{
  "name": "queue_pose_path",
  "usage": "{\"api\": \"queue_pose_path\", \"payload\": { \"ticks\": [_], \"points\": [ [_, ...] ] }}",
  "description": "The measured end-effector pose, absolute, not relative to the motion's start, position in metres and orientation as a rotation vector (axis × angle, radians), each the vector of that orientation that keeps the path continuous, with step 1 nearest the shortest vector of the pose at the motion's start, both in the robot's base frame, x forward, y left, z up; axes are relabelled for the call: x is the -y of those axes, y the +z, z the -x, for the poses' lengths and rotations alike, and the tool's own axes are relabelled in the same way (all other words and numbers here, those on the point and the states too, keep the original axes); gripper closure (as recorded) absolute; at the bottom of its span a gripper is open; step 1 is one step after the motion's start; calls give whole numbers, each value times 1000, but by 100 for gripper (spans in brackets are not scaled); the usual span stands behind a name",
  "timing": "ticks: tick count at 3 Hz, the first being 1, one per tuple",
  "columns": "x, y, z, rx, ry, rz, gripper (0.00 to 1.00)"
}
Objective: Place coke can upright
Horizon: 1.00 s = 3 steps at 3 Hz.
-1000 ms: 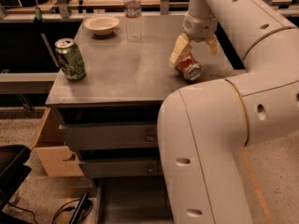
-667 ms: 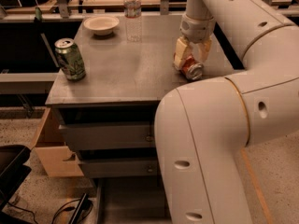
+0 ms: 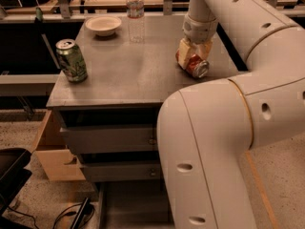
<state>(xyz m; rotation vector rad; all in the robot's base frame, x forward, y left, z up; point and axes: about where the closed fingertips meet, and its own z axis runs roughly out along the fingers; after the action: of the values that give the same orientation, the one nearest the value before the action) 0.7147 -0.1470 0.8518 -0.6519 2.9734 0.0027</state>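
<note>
The coke can (image 3: 194, 66) is red-orange with a silver end and lies on its side on the grey table top (image 3: 128, 75), at the right, its end facing the front right. My gripper (image 3: 192, 51) comes down from above onto the can's far end. Its cream fingers (image 3: 184, 48) sit on either side of the can and close against it. The can still rests on the table. The large white arm fills the right of the view and hides the table's right edge.
A green can (image 3: 71, 60) stands upright at the table's front left corner. A white bowl (image 3: 103, 25) and a clear water bottle (image 3: 135, 12) stand at the back. Below the top are drawers, and a wooden one (image 3: 50, 149) is pulled open at the left.
My gripper has come down a little over the can, and its fingers now straddle the can. The can has stayed on its side in about the same place.
</note>
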Motion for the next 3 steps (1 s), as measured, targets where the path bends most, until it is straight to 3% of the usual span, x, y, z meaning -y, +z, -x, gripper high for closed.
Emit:
{"api": "queue_pose_path", "payload": {
  "ticks": [1, 3],
  "points": [
    [146, 851, -718, -2964, 2, 650, 100],
    [144, 853, -724, -2935, 8, 667, 100]
  ]
}}
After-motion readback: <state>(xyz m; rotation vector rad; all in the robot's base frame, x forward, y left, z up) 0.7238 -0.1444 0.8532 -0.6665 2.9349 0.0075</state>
